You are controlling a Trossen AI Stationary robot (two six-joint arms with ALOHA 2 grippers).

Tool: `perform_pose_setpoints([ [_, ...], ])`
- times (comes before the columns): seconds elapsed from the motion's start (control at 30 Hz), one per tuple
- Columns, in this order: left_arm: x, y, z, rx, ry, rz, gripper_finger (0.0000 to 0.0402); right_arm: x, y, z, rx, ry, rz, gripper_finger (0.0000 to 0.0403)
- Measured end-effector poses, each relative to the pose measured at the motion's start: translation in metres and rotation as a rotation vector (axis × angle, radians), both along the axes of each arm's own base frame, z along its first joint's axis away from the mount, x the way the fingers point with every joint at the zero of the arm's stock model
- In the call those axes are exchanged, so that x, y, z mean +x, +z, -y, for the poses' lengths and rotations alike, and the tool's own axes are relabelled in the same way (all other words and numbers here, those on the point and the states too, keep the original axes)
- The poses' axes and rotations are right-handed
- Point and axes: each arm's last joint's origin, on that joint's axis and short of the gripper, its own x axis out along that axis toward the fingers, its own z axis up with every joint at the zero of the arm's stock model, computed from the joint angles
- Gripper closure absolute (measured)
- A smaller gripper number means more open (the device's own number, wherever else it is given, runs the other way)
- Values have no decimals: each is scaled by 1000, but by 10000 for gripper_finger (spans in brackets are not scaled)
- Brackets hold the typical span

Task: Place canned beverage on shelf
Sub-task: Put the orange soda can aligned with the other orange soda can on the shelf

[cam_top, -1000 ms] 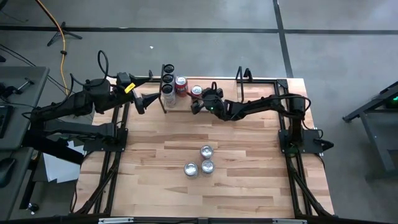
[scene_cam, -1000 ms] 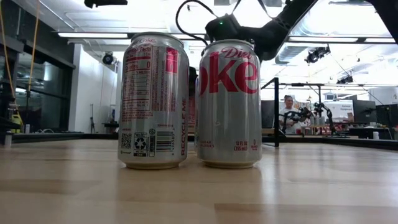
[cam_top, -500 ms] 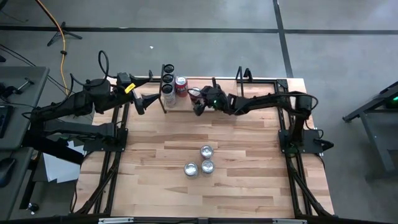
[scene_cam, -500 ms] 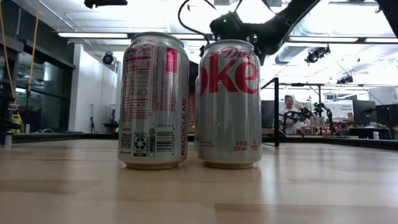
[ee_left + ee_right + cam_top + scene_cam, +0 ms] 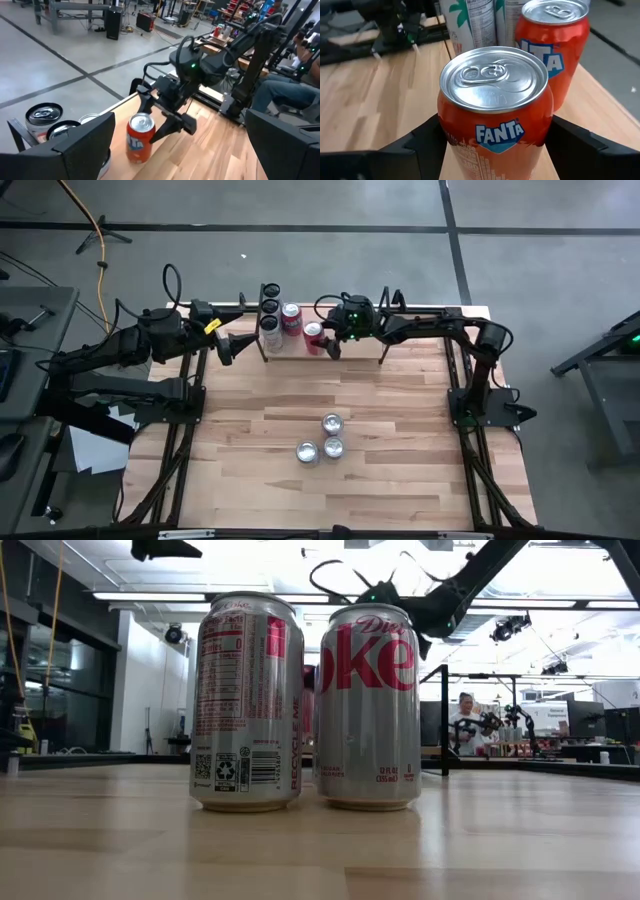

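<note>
An orange Fanta can (image 5: 495,110) stands upright between the fingers of my right gripper (image 5: 322,340), over the left part of the shelf (image 5: 350,352) at the table's far edge. The gripper is shut on it. A second Fanta can (image 5: 291,318) and a row of pale cans (image 5: 270,308) stand on the shelf's left end. My left gripper (image 5: 228,345) hovers open just left of the shelf, pointing at the cans. Whether the held can's base touches the wood, I cannot tell. My right gripper pinches the Fanta can's side wall (image 5: 447,125) between its two fingers (image 5: 570,137), one on each side, below the rim. The fingers come nearly level from the table's far right, slanting slightly down. The can stays upright, top up.
Three Diet Coke cans (image 5: 325,438) stand in a cluster at the table's middle, filling the low view (image 5: 368,705). Black rod uprights (image 5: 384,300) mark the shelf's right end. People sit beyond the table (image 5: 463,715).
My right arm has swung toward the table's far edge and its gripper has turned about the Fanta can, from pointing left along the far edge to a far-right approach. The can has stayed almost in place beside the other Fanta can.
</note>
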Motion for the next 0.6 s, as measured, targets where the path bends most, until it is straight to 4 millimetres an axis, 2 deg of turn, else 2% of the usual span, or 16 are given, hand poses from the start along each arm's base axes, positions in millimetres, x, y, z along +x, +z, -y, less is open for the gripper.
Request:
perform_pose_setpoints([
  [0.2,0,0,0,-4,1,5,2,5,-10,2,-61,26,-1,127],
  [0.6,0,0,0,-5,3,5,2,5,-11,2,-108,47,-8,103],
])
